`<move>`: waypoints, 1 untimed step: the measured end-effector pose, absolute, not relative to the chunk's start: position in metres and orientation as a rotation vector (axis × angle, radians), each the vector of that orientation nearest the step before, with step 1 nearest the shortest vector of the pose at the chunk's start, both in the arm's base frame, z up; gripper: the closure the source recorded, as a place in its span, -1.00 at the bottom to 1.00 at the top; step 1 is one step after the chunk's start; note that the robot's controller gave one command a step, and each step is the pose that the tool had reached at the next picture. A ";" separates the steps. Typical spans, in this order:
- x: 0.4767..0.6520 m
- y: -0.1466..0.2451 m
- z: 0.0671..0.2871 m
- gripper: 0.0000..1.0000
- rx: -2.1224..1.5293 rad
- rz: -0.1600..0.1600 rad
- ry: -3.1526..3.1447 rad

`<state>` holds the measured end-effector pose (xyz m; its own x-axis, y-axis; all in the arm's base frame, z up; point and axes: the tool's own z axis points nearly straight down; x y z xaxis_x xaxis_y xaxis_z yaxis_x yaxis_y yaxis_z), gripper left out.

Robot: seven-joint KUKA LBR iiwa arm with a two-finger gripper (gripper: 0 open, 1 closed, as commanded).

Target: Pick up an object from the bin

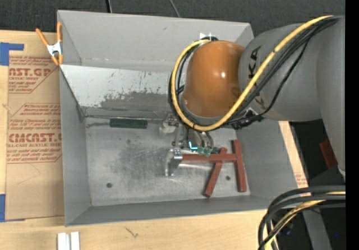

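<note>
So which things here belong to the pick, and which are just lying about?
In play: gripper; silvery metal piece and red-brown bars, the things nearest to it.
Lying about: dark green strip by the back wall, well apart from the gripper.

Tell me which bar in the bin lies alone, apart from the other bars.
The dark green bar, flat on the floor by the back wall, left of the gripper. The three red-brown bars lie crossed together on the right.

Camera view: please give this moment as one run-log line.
gripper: low over bin floor, centre | nearest: red-brown frame, toward view's right | also: dark green bar by back wall | held: cannot tell
</note>
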<state>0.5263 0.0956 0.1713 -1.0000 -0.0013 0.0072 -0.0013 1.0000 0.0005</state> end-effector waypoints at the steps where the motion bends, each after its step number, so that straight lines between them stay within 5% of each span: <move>1: 0.528 0.095 0.176 -1.00 0.001 -0.002 -3.142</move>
<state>0.5281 0.0951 0.1757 -1.0000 -0.0008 -0.0005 -0.0008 1.0000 0.0012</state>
